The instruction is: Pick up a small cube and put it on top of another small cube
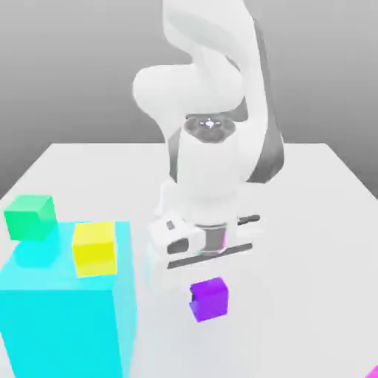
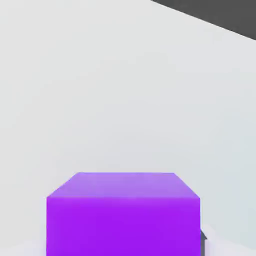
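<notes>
Just below the fingers of the claw (image 1: 207, 297), the purple cube (image 1: 212, 300) is on the table, out to the exterior view's right of the big cyan block (image 1: 63, 325), where yellow (image 1: 95, 249) sits on top, green (image 1: 29, 217) nearby!

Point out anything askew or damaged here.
The small green cube looks odd: it juts past the large cyan block on the exterior view's left, overhanging or behind, I cannot tell. No damage stands out.
</notes>
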Motion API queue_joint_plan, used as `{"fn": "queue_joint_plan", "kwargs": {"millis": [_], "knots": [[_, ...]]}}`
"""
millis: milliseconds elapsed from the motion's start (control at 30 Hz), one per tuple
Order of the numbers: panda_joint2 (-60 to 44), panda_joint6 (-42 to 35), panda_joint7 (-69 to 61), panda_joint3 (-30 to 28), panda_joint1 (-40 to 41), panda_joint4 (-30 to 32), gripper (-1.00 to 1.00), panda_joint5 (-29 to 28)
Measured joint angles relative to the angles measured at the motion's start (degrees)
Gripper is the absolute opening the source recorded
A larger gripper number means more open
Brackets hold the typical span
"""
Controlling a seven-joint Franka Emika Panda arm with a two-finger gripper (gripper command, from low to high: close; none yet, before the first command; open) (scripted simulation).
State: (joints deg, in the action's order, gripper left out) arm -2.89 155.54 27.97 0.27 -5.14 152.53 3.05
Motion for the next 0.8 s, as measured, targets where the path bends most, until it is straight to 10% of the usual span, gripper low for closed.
{"fn": "queue_joint_plan", "kwargs": {"millis": [500,667,700,800], "knots": [[12.9,-37.0,22.7,-5.1,10.2,-24.2,-1.0,-2.7],[11.3,-33.9,25.7,-6.9,12.5,-22.6,-1.0,-3.7],[10.6,-32.0,25.6,-6.9,12.6,-21.4,1.0,-3.7],[10.6,-32.0,25.6,-6.9,12.6,-21.4,1.0,-3.7]]}}
